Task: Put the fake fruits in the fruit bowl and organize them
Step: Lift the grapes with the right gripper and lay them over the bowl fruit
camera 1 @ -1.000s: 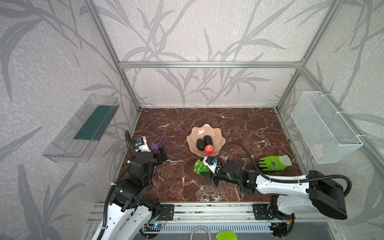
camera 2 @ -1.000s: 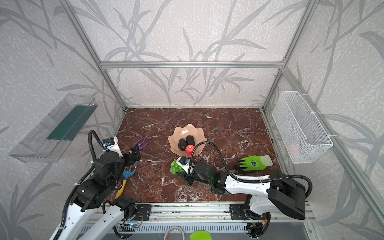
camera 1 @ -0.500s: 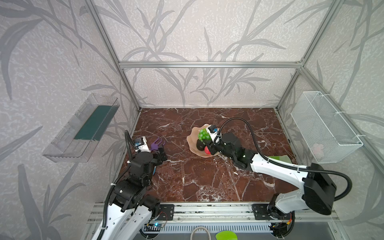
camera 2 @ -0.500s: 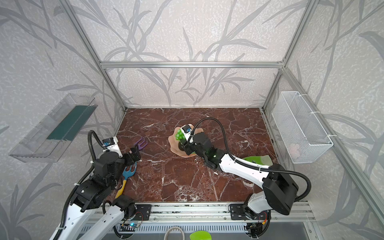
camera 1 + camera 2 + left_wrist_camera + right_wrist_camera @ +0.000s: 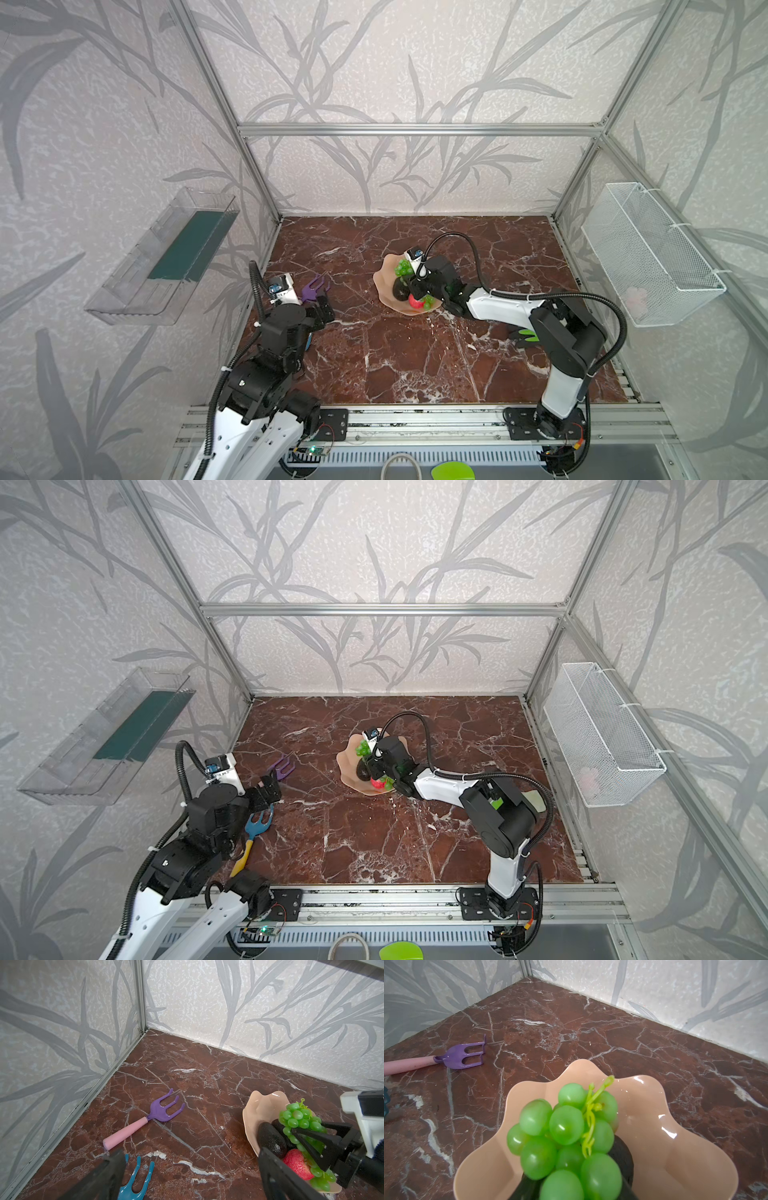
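right gripper (image 5: pixel 296 1136): is being opened around the bunch of green grapes (image 5: pixel 564 1136), one black finger at each side of it; it is being held directly over the fruit bowl (image 5: pixel 383 277).
left gripper (image 5: pixel 191 1152): is being kept released, with the jaws spread wide and nothing between them; it is being held above the worktop (image 5: pixel 415 353) near the left edge, well apart from the fruit bowl.
fruit bowl: is being carried by the worktop about its middle, with the far part of the scalloped rim left bare.
bunch of green grapes: is being suspended above the other fruits, stem end toward the far edge; whether the lower end is being rested in the fruit bowl cannot be told.
avocados (image 5: pixel 270 1140): two are being contained in the fruit bowl, side by side, under the bunch.
red apple (image 5: pixel 297 1164): is being contained at the near side of the fruit bowl, just beside one avocado.
purple rake (image 5: pixel 164 1109): is being left flat near the left edge.
blue rake (image 5: pixel 257 823): is being left flat near the left edge, nearer the front than the purple rake.
work glove (image 5: pixel 525 334): is being left near the right edge, partly hidden by the right arm.
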Motion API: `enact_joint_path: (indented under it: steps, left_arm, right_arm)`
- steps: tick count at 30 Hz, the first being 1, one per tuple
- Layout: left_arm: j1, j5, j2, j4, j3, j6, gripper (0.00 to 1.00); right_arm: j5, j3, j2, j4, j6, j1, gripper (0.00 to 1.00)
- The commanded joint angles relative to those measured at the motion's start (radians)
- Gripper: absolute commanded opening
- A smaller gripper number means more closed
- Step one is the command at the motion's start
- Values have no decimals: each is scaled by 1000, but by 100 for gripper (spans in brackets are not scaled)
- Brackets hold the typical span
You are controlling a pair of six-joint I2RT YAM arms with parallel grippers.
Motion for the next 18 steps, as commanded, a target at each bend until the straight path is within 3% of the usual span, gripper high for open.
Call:
enact_joint_path:
  steps: [1, 12, 15, 18]
  left_arm:
    - [5, -24, -6, -22, 23, 7, 100]
    - [5, -32, -7, -20, 22, 8, 100]
    - [5, -37, -4, -7, 19, 6, 100]
    - [7, -45, 1, 30, 16, 9, 100]
  right_arm:
    - [-28, 27, 21, 69, 11, -6, 45]
    - [-96, -22, 2, 170, 44, -34, 90]
    - [-99, -31, -41, 156, 41, -40, 99]
    - [-111, -53, -118, 121, 34, -51, 99]
